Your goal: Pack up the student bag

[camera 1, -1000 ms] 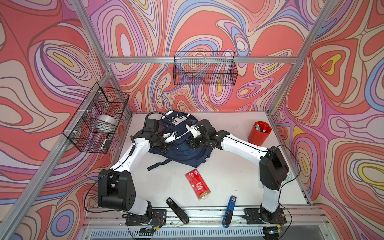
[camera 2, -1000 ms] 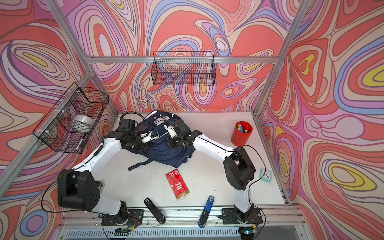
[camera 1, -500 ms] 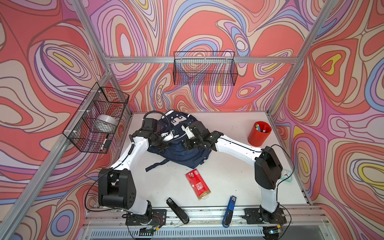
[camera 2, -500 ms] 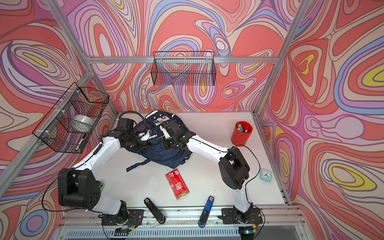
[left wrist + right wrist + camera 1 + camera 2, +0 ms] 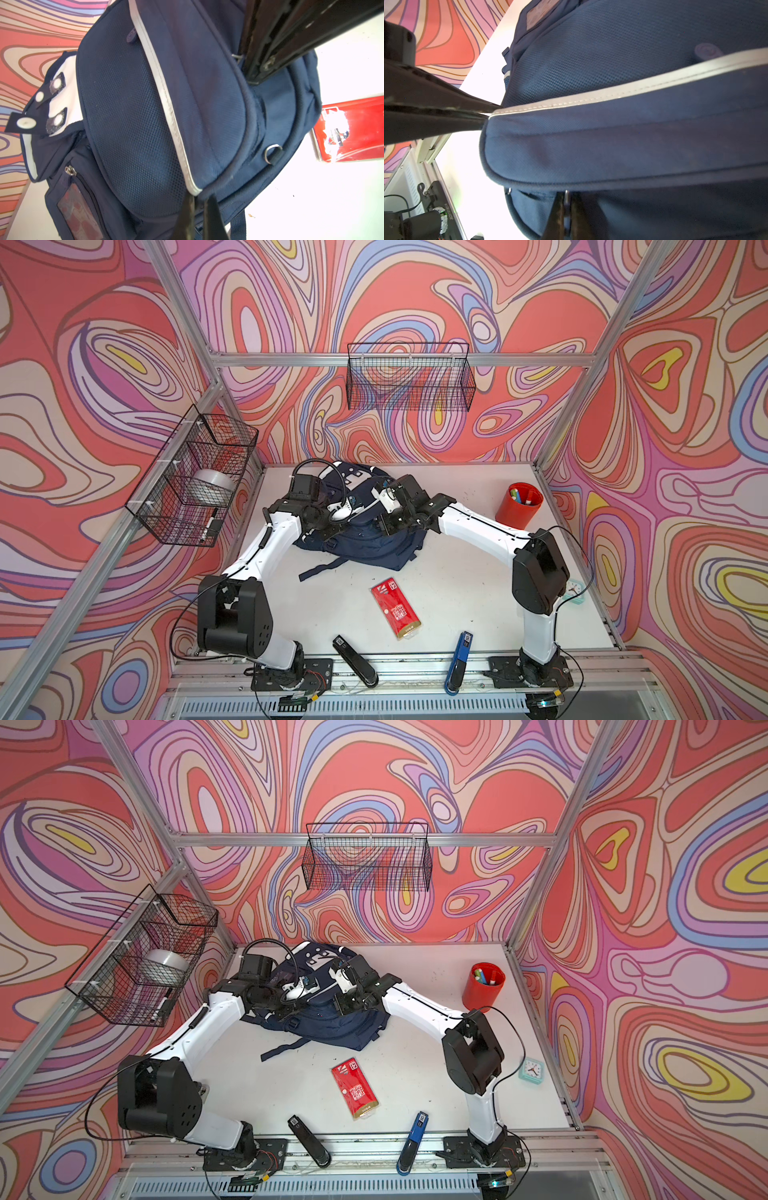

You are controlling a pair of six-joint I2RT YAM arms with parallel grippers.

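Note:
The student bag [image 5: 365,549] [image 5: 332,1029] is a navy backpack with a white stripe, lying at the back middle of the table. My left gripper [image 5: 332,527] [image 5: 291,1011] is at its left side. In the left wrist view it [image 5: 199,199] is shut on the bag's [image 5: 133,116] piped seam where the white stripe ends. My right gripper [image 5: 384,524] [image 5: 341,1006] is over the bag's right side. In the right wrist view it [image 5: 566,194] is shut on a thin metal zipper pull [image 5: 566,200] under the front flap [image 5: 612,145].
A red packet [image 5: 395,608] lies in front of the bag. A black stapler [image 5: 355,662] and a blue stapler [image 5: 457,662] lie at the front edge. A red cup of markers [image 5: 518,506] stands back right, a teal clock [image 5: 532,1071] far right. Wire baskets [image 5: 409,379] [image 5: 195,477] hang on the walls.
Both grippers shifted a little left with the bag half a second ago and are back to the right now. Both stayed shut on it throughout.

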